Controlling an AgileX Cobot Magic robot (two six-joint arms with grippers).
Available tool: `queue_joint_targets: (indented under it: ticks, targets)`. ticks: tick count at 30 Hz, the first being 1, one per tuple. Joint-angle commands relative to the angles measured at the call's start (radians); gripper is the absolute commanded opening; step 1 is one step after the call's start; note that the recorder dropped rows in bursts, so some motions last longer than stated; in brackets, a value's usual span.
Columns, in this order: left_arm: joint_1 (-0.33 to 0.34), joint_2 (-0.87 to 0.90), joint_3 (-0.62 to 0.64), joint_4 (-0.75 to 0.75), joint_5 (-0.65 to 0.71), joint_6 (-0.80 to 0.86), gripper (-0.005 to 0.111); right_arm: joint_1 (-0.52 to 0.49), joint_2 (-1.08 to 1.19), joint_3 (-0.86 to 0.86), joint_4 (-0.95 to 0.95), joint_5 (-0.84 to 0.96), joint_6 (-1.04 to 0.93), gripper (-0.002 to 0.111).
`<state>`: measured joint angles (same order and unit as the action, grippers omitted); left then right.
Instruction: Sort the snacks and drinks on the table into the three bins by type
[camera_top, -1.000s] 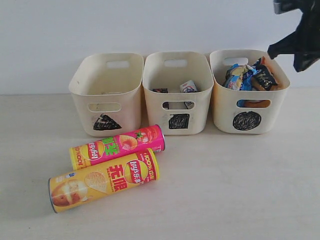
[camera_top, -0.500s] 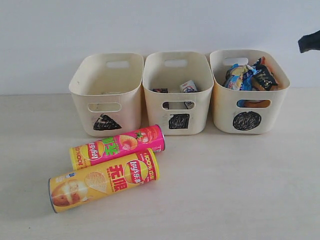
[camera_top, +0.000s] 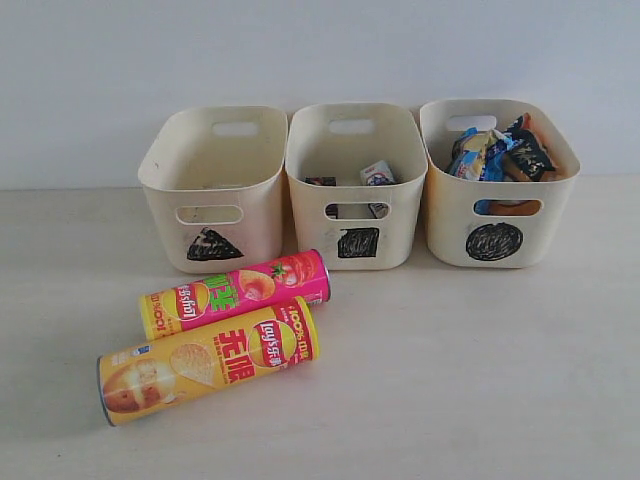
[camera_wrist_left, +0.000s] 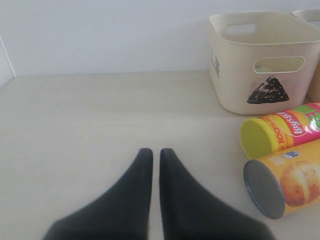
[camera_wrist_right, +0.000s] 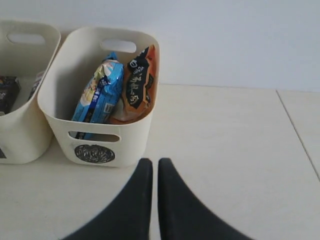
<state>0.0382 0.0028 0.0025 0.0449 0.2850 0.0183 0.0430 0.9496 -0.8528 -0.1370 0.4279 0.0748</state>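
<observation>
Looking roughly two-thirds done: packets (camera_top: 478, 152) sit in the circle bin (camera_top: 540, 225), cartons (camera_top: 376, 172) in the square bin (camera_top: 310, 225), while the pink tube (camera_top: 240, 290) and yellow tube (camera_top: 210, 362) lie on the table (camera_top: 480, 380) near the triangle bin (camera_top: 165, 215), with the left gripper (camera_wrist_left: 156, 151) and right gripper (camera_wrist_right: 155, 162) pinched shut, empty.

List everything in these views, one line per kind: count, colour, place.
bins: 3, cream; in a row at the back of the table: triangle bin left, square bin middle, circle bin right in the exterior view.
chip tubes: 2, pink-yellow tube and yellow-orange tube; lying side by side in front of the triangle bin.
drink cartons: 2, white and blue carton and dark carton; in the square bin.
packets: 2, blue-black packet and orange-black packet; in the circle bin.
table: 1, pale beige; under everything.
hands: 2, black, shut, empty; left hand near the tubes' ends, right hand before the circle bin.
</observation>
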Motion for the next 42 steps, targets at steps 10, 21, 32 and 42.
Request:
queue_joint_targets:
  ticks: [10, 21, 32, 42]
  targets:
    - [-0.001, -0.003, -0.003, -0.004, -0.005, 0.001, 0.004, -0.004, -0.268, 0.085, -0.015, 0.137, 0.066, 0.001]
    - [-0.001, -0.003, -0.003, -0.004, -0.007, 0.001, 0.004, -0.002, -0.291, 0.085, -0.001, 0.100, -0.018, 0.001]
    - [-0.001, -0.003, -0.003, -0.004, -0.007, 0.001, 0.004, 0.000, -0.574, 0.325, 0.009, 0.008, -0.040, 0.001]
    - [-0.001, -0.003, -0.003, -0.004, -0.008, 0.001, 0.004, 0.000, -0.880, 0.526, 0.052, 0.010, -0.047, 0.001]
